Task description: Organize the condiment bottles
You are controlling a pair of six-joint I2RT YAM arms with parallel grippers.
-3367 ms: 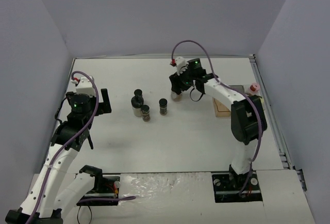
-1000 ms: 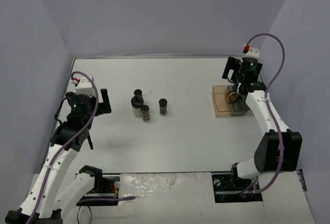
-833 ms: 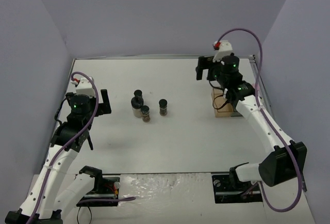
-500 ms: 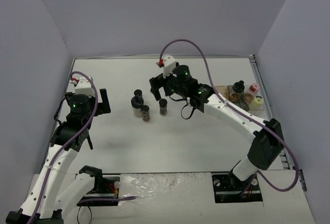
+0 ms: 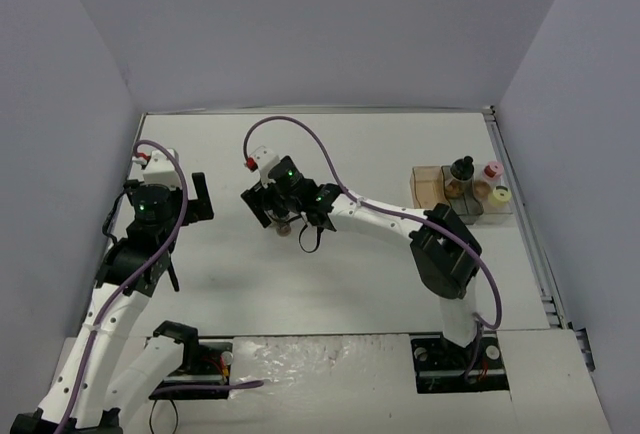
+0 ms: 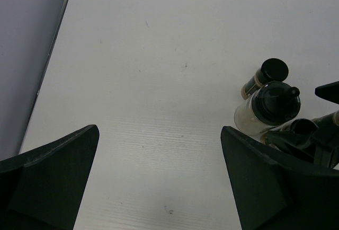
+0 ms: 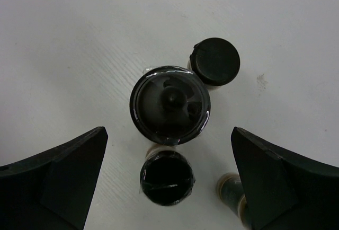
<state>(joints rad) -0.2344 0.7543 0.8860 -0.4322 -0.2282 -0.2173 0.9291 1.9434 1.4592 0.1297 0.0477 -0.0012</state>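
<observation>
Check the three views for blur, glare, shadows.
Top external: even, soft light, sharp, no glare. Left wrist: left end effector dark and defocused; bottles sharp. Right wrist: glare ring on the large black cap; right end effector a blurred silhouette.

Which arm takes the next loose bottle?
Right. The right gripper, open, hangs over the large black-capped bottle, which is centred between its fingers. The left gripper, also open, sits off to the side, with that bottle at its view's edge.

We see a white table (image 5: 400,264). In the amber and grey tray (image 5: 428,186): a black cap (image 5: 461,167), a pink cap (image 5: 491,169), a yellow cap (image 5: 500,194). Left of the tray, bottles (image 7: 170,104) wear black caps.
</observation>
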